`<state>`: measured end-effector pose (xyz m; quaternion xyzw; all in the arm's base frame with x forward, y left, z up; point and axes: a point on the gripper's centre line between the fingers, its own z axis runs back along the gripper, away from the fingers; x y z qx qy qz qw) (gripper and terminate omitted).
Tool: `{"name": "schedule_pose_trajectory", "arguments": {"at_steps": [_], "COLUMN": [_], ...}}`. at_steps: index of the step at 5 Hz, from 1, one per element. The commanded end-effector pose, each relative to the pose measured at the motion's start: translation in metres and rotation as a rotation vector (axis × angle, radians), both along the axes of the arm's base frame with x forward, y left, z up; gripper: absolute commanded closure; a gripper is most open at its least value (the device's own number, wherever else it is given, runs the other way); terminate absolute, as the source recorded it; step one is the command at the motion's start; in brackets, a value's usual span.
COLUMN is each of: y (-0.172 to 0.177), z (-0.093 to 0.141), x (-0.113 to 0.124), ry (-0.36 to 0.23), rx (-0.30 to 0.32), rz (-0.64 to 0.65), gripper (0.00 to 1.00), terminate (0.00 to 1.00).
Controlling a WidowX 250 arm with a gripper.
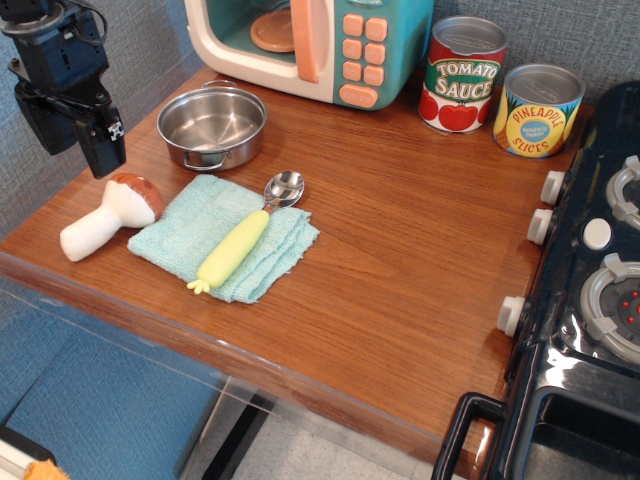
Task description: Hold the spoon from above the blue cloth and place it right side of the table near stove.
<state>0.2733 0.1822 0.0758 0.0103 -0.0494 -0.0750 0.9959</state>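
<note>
The spoon (245, 237) lies diagonally on the blue cloth (222, 236), its pale-yellow handle toward the front and its shiny metal bowl at the cloth's back edge. The cloth lies on the left part of the brown wood table (400, 260). The black stove (590, 300) with white knobs stands at the right edge. My gripper (100, 140) hangs at the far left, above and left of the cloth, apart from the spoon. Its black fingers point down and hold nothing; the jaws stand wide open.
A toy mushroom (108, 215) lies left of the cloth. A steel pan (212, 125) sits behind the cloth. A teal-and-cream microwave (315, 45) stands at the back, with a tomato sauce can (462, 75) and a pineapple can (540, 110) to its right.
</note>
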Motion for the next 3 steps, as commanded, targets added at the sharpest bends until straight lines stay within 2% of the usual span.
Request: {"name": "schedule_pose_trajectory", "arguments": {"at_steps": [1, 2, 3], "y": [0.0, -0.021, -0.047], "z": [0.0, -0.006, 0.001], "x": [0.0, -0.005, -0.01], "ry": [0.0, -0.015, -0.012], "rx": [0.0, 0.01, 0.052], "rz": [0.0, 0.003, -0.004], "gripper": [0.0, 0.0, 0.0], "terminate": [0.0, 0.0, 0.0]}}
